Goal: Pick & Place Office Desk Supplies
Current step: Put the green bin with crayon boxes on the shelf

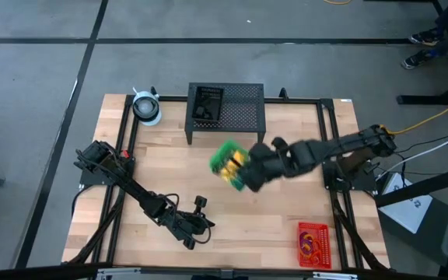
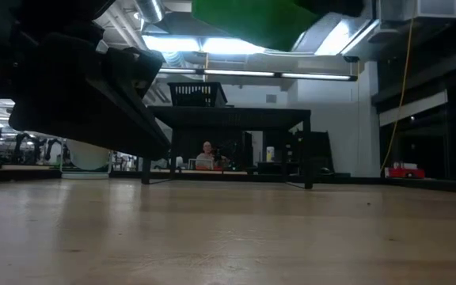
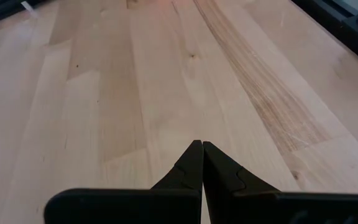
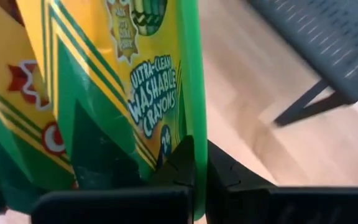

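Pale wooden planks of the work table point(image 1: 232, 222) lie mostly bare, and at their near left the left gripper point(image 1: 206, 224) rests low with its two dark fingers pinched together on nothing, seemingly parked clear of the work. Toward the middle, the right gripper point(image 1: 249, 177) has its fingers clamped thin on the edge of a green plastic bin of yellow-and-green cardboard crayon boxes point(image 1: 230, 164), carrying it above the wood just in front of the black mesh stand on legs point(image 1: 226, 109). Gripping the rim probably lets the bin hang free for setting down, maybe toward the black mesh stand at the back.
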`<action>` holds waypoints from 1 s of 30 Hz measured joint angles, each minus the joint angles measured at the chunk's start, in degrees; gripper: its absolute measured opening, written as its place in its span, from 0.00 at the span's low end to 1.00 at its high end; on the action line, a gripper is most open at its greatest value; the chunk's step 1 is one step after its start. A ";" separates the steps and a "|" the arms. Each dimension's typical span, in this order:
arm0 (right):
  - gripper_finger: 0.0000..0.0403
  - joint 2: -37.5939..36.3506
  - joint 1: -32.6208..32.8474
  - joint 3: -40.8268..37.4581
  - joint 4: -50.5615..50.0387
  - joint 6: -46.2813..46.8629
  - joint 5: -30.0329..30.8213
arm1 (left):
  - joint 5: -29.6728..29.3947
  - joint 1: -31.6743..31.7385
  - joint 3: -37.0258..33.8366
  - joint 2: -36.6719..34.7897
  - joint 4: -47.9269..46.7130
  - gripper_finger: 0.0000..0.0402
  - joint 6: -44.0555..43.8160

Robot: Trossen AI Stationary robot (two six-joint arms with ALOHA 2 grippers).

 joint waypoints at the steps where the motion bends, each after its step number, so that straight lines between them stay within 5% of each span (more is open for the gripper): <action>1: 0.01 0.00 -1.61 0.98 0.04 -0.25 -0.09 | 0.12 0.00 0.00 0.00 0.02 0.00 0.00; 10: 0.01 -0.04 -16.67 8.06 -0.19 -4.48 -4.45 | 2.13 -0.02 0.00 0.00 0.01 0.00 -0.42; 30: 0.01 -0.07 -38.99 6.96 -2.16 -2.54 -11.01 | 5.71 -0.22 0.00 0.00 0.00 0.00 -1.28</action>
